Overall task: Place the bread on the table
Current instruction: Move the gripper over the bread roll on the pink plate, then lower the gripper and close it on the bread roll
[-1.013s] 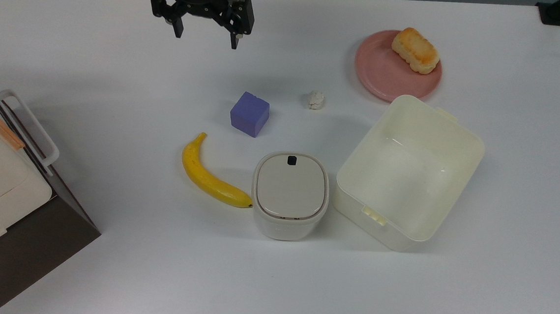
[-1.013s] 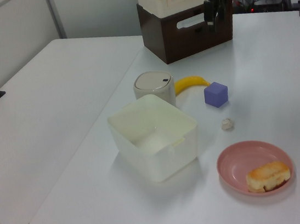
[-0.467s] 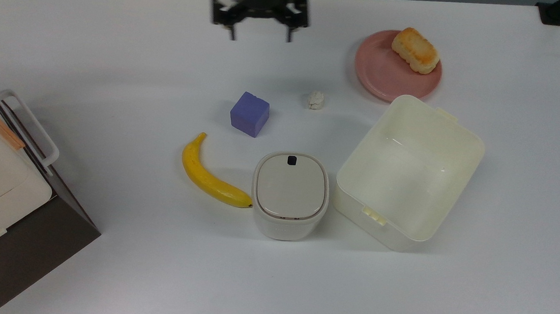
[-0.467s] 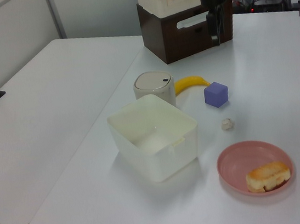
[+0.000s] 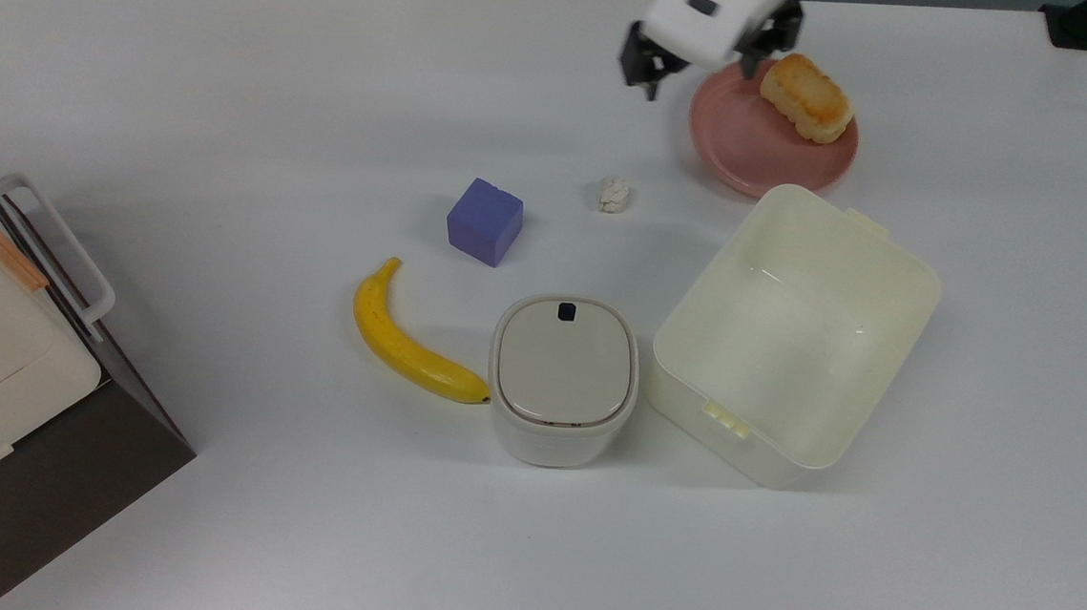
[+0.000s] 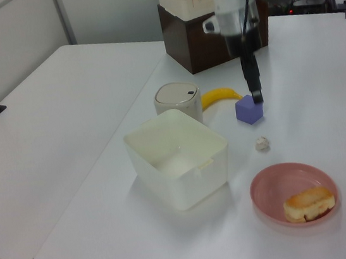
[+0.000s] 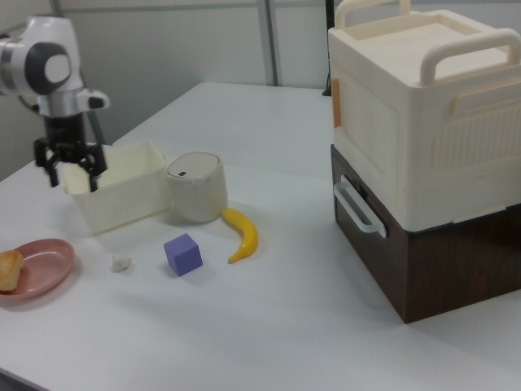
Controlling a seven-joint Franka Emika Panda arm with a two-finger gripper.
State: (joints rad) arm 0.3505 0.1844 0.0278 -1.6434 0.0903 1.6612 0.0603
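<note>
The bread (image 5: pixel 806 98) lies on the pink plate (image 5: pixel 741 145), toward the plate's far rim in the top view, near the counter's (image 5: pixel 230 130) far edge and toward the top view's right corner. In the left view the bread (image 6: pixel 308 204) sits at the near side of the plate (image 6: pixel 276 189).

The gripper (image 7: pixel 72 173) hangs in the air with its two fingers spread apart and nothing between them. In the top view the gripper (image 5: pixel 698 72) is above the plate's edge on the top view's left, just beside the bread without touching it.

A small white lump (image 5: pixel 613 194) lies on the counter between the plate and the purple cube (image 5: pixel 484 221). Nearer the counter's middle, a banana (image 5: pixel 404 340) rests with its tip against a round lidded bin (image 5: pixel 563 375), and an open cream box (image 5: pixel 793 335) stands just beside the plate. A cream and brown appliance (image 7: pixel 427 155) occupies the counter's corner at the right view's right.
</note>
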